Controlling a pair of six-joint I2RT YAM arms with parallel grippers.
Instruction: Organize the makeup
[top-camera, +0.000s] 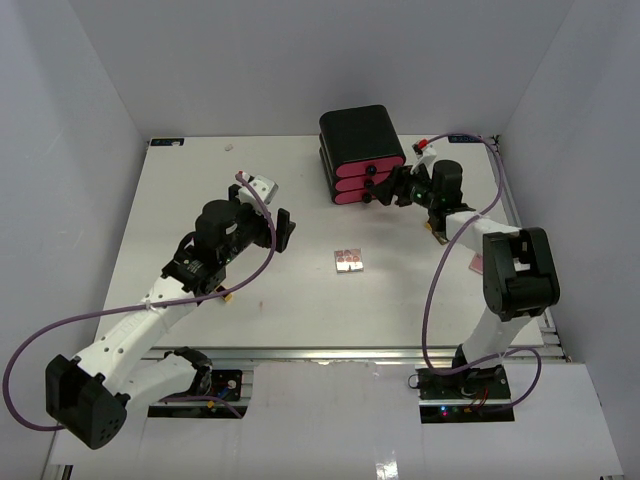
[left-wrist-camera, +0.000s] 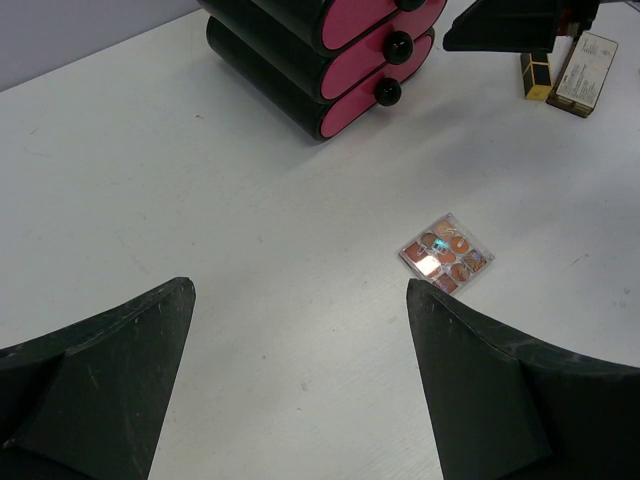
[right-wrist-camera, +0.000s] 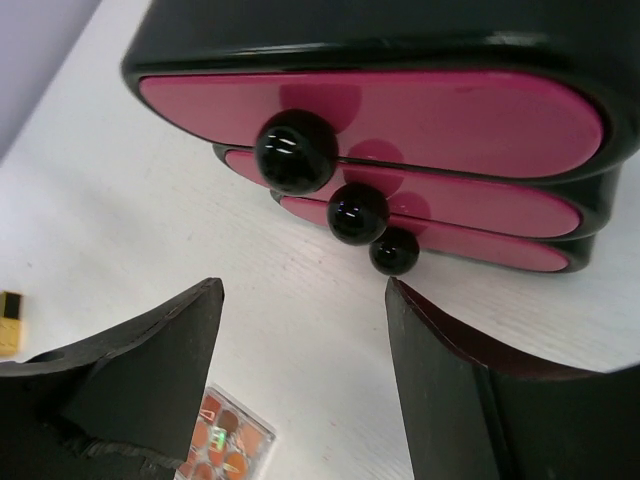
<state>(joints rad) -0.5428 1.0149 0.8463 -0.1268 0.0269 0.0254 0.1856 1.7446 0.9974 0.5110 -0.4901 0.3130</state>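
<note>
Square palette of pink and brown pans (top-camera: 349, 261) lies mid-desk (top-camera: 200, 200). Black box with three pink drawers (top-camera: 360, 155) stands near the far edge. Left hand (left-wrist-camera: 300, 292) and right hand (right-wrist-camera: 302, 290): fingers apart, empty. Flat tan compact (left-wrist-camera: 585, 72): label illegible.

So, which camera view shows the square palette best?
The left wrist view: the palette lies whole, its pans distinct. Top external shows it tiny; right wrist shows only part, at the bottom edge.
</note>
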